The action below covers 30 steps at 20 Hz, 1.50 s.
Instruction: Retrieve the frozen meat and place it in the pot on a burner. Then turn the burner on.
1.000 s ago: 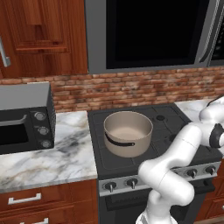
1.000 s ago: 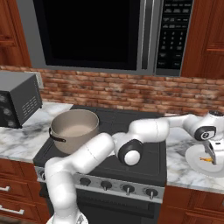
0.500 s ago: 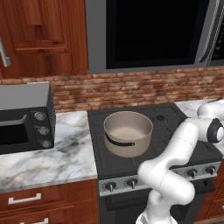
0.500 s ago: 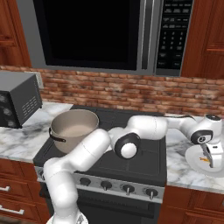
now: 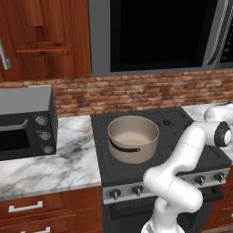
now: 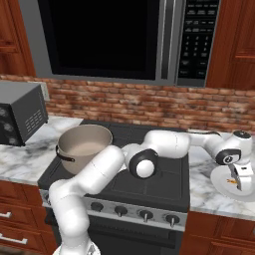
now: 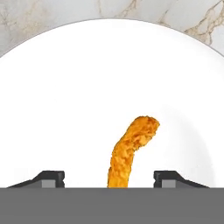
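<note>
Tool point(image 7: 109, 177), lowered over a white plate point(image 7: 65, 96) on the marble worktop point(image 6: 209, 187) at the stove's right edge. Its two dark fingertips point(image 7: 49, 177) stand apart, one on either side of a breaded orange strip, the frozen meat point(image 7: 129, 151), which lies on the plate between them; neither tip visibly touches it, so the tool is spread and holds nothing. In the right base view the tool point(image 6: 239, 182) points down onto the plate point(image 6: 221, 182). The pot point(image 5: 133, 138) sits on the front left burner of the black stove point(image 5: 182, 132), well apart from the plate. A grey toaster oven point(image 5: 25, 123) occupies the worktop's left end.
</note>
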{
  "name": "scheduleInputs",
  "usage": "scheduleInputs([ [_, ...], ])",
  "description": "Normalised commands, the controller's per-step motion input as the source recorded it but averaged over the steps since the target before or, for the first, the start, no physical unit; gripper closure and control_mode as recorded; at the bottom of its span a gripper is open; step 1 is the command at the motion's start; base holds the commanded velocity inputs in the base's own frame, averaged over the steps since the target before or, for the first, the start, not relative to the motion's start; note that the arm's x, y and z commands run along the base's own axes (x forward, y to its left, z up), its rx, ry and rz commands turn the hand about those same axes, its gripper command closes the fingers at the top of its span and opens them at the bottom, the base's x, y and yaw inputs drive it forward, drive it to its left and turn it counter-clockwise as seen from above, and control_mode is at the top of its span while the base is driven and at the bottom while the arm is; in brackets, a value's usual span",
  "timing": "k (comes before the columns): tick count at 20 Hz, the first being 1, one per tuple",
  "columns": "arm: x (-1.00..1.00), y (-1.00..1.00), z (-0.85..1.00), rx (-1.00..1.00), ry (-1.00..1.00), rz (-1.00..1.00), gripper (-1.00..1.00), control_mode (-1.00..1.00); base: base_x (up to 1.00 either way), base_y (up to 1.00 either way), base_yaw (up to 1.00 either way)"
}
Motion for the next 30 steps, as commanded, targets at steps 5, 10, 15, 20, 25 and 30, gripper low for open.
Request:
scheduleInputs([
  [5,0.0,0.0,-0.05,0.02,0.0,0.0,1.0,-1.0,0.0,0.0,0.0],
  [10,0.0,0.0,0.0,0.0,0.0,0.0,1.0,-1.0,0.0,0.0,0.0],
  [15,0.0,0.01,0.06,0.0,-0.01,0.0,1.0,-1.0,0.0,0.0,0.0],
  [20,-0.06,0.22,0.25,-0.05,-0.02,0.01,1.0,-1.0,0.0,0.0,0.0],
  [25,-0.25,0.53,0.16,-0.05,-0.04,0.03,1.0,-1.0,0.0,0.0,0.0],
  [30,-0.42,0.57,0.26,-0.07,-0.1,0.1,1.0,-1.0,0.0,0.0,0.0],
])
